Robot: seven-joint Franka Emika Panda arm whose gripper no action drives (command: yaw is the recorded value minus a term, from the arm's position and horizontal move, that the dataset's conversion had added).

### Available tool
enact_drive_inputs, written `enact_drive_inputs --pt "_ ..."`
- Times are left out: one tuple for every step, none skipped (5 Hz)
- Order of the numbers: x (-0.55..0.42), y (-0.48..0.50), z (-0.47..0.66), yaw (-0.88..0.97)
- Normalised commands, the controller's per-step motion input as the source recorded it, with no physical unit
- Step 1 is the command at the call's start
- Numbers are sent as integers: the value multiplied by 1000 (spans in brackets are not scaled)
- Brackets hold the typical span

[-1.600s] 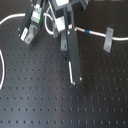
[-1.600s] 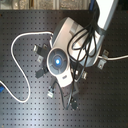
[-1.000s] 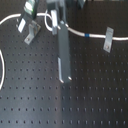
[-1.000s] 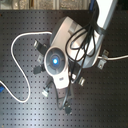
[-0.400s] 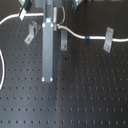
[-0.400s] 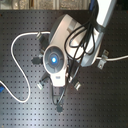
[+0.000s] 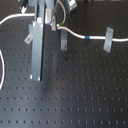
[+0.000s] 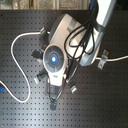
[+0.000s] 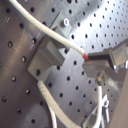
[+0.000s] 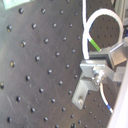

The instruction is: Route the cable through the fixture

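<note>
The white cable [image 7: 75, 34] runs from my gripper [image 7: 56, 24] toward the first exterior view's right. Its blue band [image 7: 88, 37] lies between the middle fixture clip [image 7: 63, 41] and the right clip [image 7: 107, 40], and it passes the right clip to the edge. A slack loop [image 8: 15, 50] lies at the second exterior view's left. In the first wrist view the cable [image 9: 45, 30] crosses above a grey clip [image 9: 47, 56] and ends in my shut gripper [image 9: 92, 59]. A long grey metal bar [image 7: 37, 50] hangs beside the gripper.
A third clip [image 7: 28, 38] stands at the first exterior view's left on the black perforated board [image 7: 80, 95]. The arm body with its blue light [image 8: 52, 57] hides the board's middle in the second exterior view, where clips [image 8: 74, 89] show around it.
My gripper and the grey bar moved toward the first exterior view's left. The cable stayed about where it was, and its blue band is still left of the right clip.
</note>
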Motion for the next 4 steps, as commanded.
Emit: enact_drive_inputs --pt "-24 -160 208 97" --pt "-10 -73 193 49" --pt "64 -11 309 49" --pt "28 -4 212 29"
